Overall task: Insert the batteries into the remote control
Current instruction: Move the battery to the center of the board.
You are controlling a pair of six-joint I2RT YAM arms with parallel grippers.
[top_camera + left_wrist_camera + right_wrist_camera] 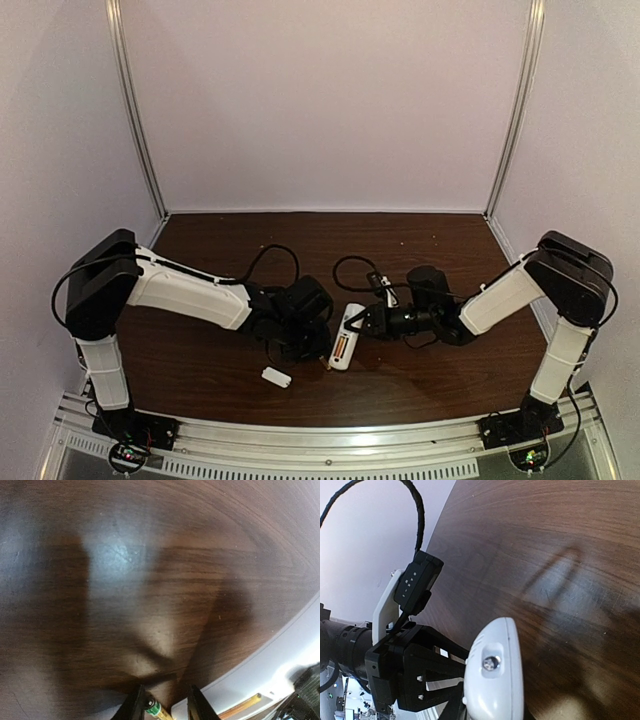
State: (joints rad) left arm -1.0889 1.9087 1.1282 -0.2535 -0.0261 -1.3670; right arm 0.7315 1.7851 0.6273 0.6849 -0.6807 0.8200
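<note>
left wrist view: left gripper (166, 700) has a battery (152, 708) between its fingers, mostly cut off; remote (495, 680) hides the right gripper (362, 320), cannot tell its grip.

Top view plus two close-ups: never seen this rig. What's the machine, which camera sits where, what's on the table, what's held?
Two robot arms, each ending in a two-finger gripper, are bolted at the near edge of a brown table. The wide picture comes from a fixed camera above and behind them. The other two come from a camera on each wrist. On the table are a small white cover and the white remote control, with an orange battery already in its open back. The right gripper seems to grip the remote's far end. The left gripper has a gold-and-green battery between its fingers; I cannot tell whether it is clamped.
</note>
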